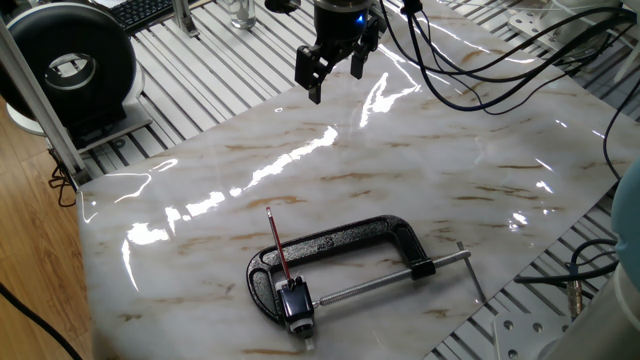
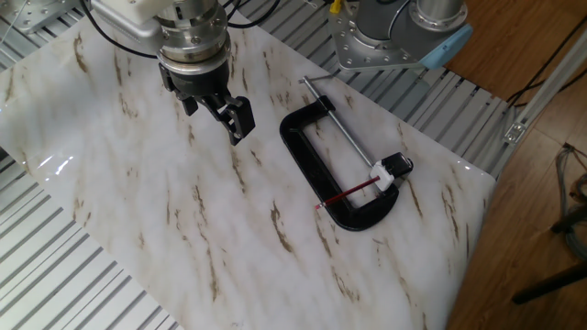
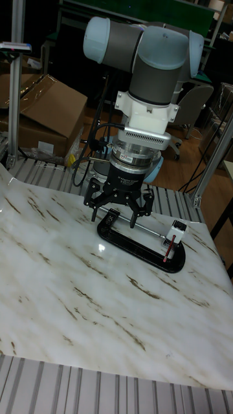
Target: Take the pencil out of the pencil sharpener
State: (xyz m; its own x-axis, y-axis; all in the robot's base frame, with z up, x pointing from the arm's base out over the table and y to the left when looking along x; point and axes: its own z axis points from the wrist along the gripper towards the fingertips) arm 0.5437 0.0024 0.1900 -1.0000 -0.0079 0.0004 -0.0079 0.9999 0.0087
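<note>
The dark-red pencil (image 1: 278, 246) (image 2: 348, 194) (image 3: 167, 250) sticks out of the small black and white pencil sharpener (image 1: 295, 303) (image 2: 391, 170) (image 3: 177, 229). The sharpener sits between the jaws of a big black C-clamp (image 1: 350, 235) (image 2: 301, 156) (image 3: 136, 244) near the marble table's edge. My gripper (image 1: 337, 83) (image 2: 215, 122) (image 3: 120, 217) hangs open and empty above the table. It is well away from the pencil, beyond the clamp's long back.
The white marble sheet (image 1: 450, 170) lies on a slatted metal table. A black round device (image 1: 68, 66) stands at one corner. Cables (image 1: 480, 55) trail along the far edge. The arm's base (image 2: 394, 37) is behind the clamp. A cardboard box (image 3: 45, 110) sits off the table.
</note>
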